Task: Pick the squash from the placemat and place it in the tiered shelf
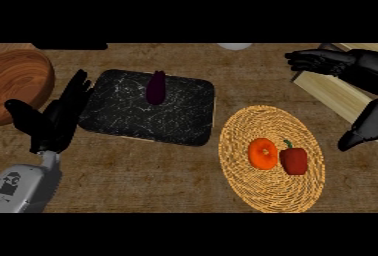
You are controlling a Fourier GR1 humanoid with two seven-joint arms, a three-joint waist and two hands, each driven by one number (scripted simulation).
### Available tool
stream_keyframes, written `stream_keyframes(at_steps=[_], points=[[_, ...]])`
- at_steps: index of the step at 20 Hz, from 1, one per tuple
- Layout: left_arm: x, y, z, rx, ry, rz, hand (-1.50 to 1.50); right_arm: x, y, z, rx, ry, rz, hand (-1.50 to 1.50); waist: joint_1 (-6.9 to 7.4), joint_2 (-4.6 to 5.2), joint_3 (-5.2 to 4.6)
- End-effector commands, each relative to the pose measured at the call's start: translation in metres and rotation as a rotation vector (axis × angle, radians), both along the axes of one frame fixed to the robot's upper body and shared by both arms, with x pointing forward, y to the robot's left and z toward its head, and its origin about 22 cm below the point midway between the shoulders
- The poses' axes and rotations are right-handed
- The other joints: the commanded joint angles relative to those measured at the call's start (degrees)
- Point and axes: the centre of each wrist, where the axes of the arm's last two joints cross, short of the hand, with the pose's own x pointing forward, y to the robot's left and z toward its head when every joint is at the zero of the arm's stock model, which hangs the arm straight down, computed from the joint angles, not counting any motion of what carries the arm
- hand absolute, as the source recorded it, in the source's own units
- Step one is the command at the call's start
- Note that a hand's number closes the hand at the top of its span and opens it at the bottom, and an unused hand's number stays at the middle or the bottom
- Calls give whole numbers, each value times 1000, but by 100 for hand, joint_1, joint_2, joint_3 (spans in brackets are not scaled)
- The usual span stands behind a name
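Right hand (319,60) hovers at the upper right of the head view, above the near end of the pale wooden tiered shelf (332,92), its fingers loosely curled leftward with nothing between them; a second dark part of that arm shows lower down at the right edge. Left hand (55,117) sits at the left, fingers straight and spread, pointing up and away, its fingertips lying at the left border of the black marbled cutting board. On the far part of that cutting board lies a dark purple, elongated vegetable (156,87), set upright along the view and apart from both hands. To the right of the cutting board, on the brown counter (148,175), rests a round woven mat (251,190), carrying an orange squash-like round fruit (262,153) and, just beside it on the right, a red bell pepper (294,160) with a dark stem; the two nearly touch. A wooden bowl (26,75) fills the upper left corner, and a small white round object (235,46) peeks in at the top edge
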Motion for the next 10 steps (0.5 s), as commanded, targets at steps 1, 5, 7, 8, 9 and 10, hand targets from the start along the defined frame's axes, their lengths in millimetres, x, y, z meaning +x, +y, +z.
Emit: stream_keyframes(at_steps=[1,5,7,8,9,10], points=[[0,-4,-1,-17,2,8,0,-15,27,52,-375,-204,53,-150,-16,-35,0],[2,-2,1,-10,2,3,0,-36,70,57,-587,-387,64,-150,-42,-11,5],[4,-7,11,-1,-5,6,0,-48,94,27,-603,-380,59,-150,-72,-17,9],[-3,-3,-10,-7,8,20,0,-52,91,28,-625,-372,56,-150,-81,-1,5],[4,-10,-1,-12,-4,3,0,-56,102,15,-643,-374,46,-150,-80,6,7],[11,1,3,-12,-12,33,0,-62,108,-1,-644,-361,54,-150,-83,15,7]])
